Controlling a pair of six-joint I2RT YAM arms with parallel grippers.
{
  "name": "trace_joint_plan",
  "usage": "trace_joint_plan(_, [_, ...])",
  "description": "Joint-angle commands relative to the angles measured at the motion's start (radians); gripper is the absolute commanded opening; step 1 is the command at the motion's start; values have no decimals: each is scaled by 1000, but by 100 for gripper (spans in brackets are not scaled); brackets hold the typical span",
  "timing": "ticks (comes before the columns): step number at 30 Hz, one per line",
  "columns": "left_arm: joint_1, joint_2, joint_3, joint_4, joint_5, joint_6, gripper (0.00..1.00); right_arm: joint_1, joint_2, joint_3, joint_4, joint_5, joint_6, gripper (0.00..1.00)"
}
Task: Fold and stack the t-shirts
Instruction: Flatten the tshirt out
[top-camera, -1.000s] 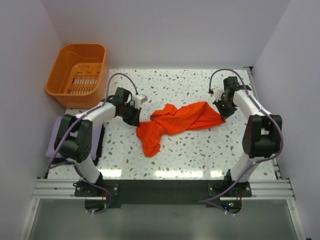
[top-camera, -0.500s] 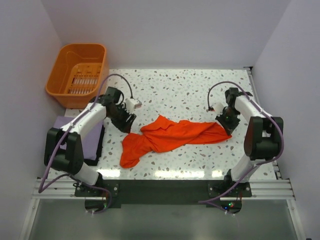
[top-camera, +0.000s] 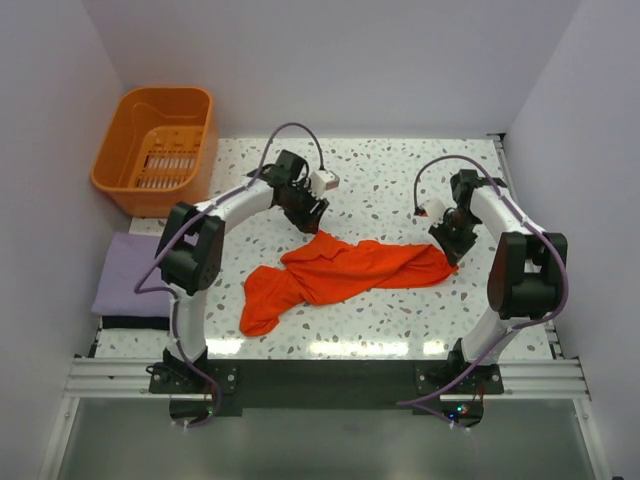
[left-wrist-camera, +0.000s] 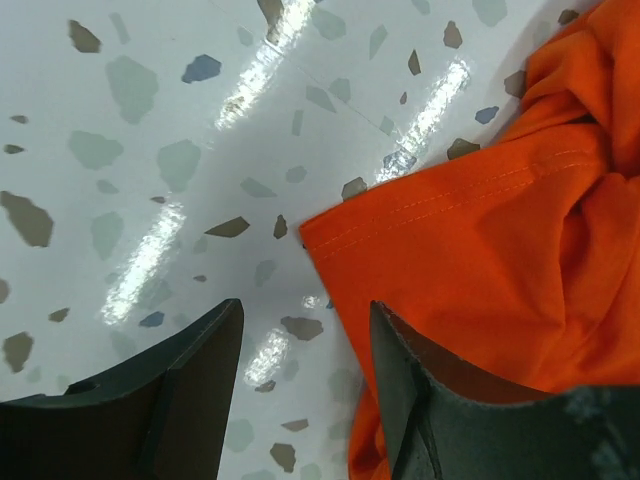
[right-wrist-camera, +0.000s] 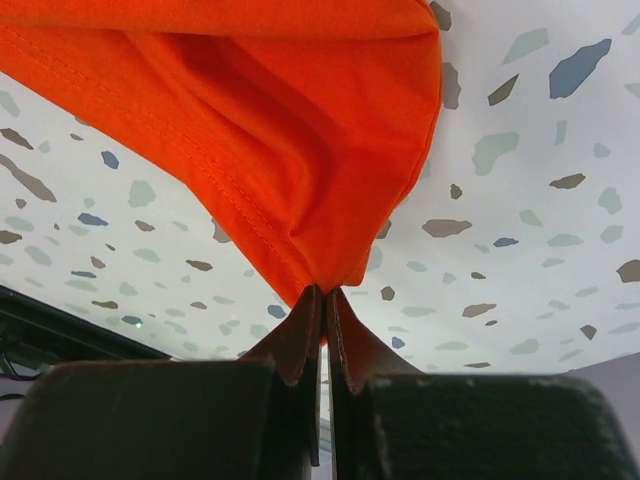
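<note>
- While the right end effector (top-camera: 447, 243) is pinched tight on the right-hand end of the orange-red t-shirt (top-camera: 345, 270), the cloth lies crumpled across the middle of the speckled tabletop (top-camera: 380, 175).
- Seen from the right wrist, this end effector (right-wrist-camera: 322, 295) has its fingers together on a gathered fold of stitched hem, and the shirt (right-wrist-camera: 270, 130) fans out away from them.
- The left end effector (top-camera: 306, 214) hangs over the shirt's far edge with its jaws apart, gripping nothing.
- From the left wrist, a hemmed corner of the shirt (left-wrist-camera: 480, 260) lies just ahead of the gap in the end effector (left-wrist-camera: 305, 310).
- The shirt's left end trails toward the near edge in a rumpled lobe.
- The lavender t-shirt (top-camera: 130, 283) lies flat on a dark support (top-camera: 130, 322) beside the tabletop's left edge, well apart from the orange-red one.
- An orange slotted basket (top-camera: 155, 140) stands at the far left corner.
</note>
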Motion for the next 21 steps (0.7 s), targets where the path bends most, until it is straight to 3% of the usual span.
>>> trace_joint_plan(1, [-23, 35, 56, 39, -43, -18, 59, -1, -21, 33, -24, -29, 1, 0])
trace_joint_plan(7, [-63, 94, 47, 33, -56, -15, 61, -1, -24, 17, -17, -22, 1, 0])
trace_joint_plan(17, [-144, 155, 27, 61, -190, 4, 60, -3, -22, 10, -12, -24, -8, 0])
trace_joint_plan(18, [-149, 166, 27, 61, -204, 5, 58, -3, -24, 10, -11, -26, -8, 0])
trace_joint_plan(20, [-152, 172, 26, 62, -221, -2, 40, -3, -29, 13, -9, -27, -8, 0])
trace_joint_plan(21, [-152, 172, 30, 58, -229, -10, 21, -3, -30, 16, -9, -27, -8, 0])
